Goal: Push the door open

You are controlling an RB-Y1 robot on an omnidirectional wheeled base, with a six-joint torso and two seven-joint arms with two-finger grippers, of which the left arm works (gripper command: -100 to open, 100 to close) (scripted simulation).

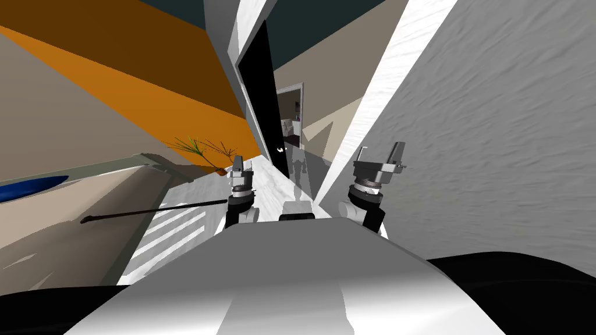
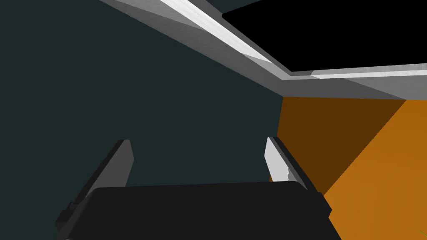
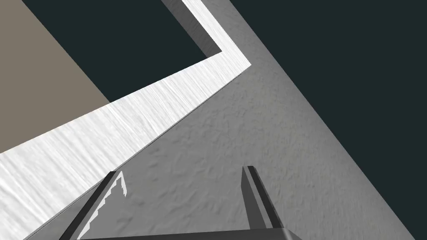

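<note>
Hallway; black door [image 1: 261,99] upright, ahead-left; left pincer [image 1: 238,160], right pincer [image 1: 381,149] spread

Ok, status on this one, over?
Left gripper open, right gripper open beside grey wall. Black door ahead, not yet touched. Potted plant left of path, nothing blocking.

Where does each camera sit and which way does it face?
Head: on the head, looking down a corridor at the door; left gripper, right gripper show.
Left wrist: on that hand, aimed up at the orange wall; open fingers.
Right wrist: on that hand, facing the grey wall; open fingers.
Shared: head and left wrist see the orange wall.
</note>
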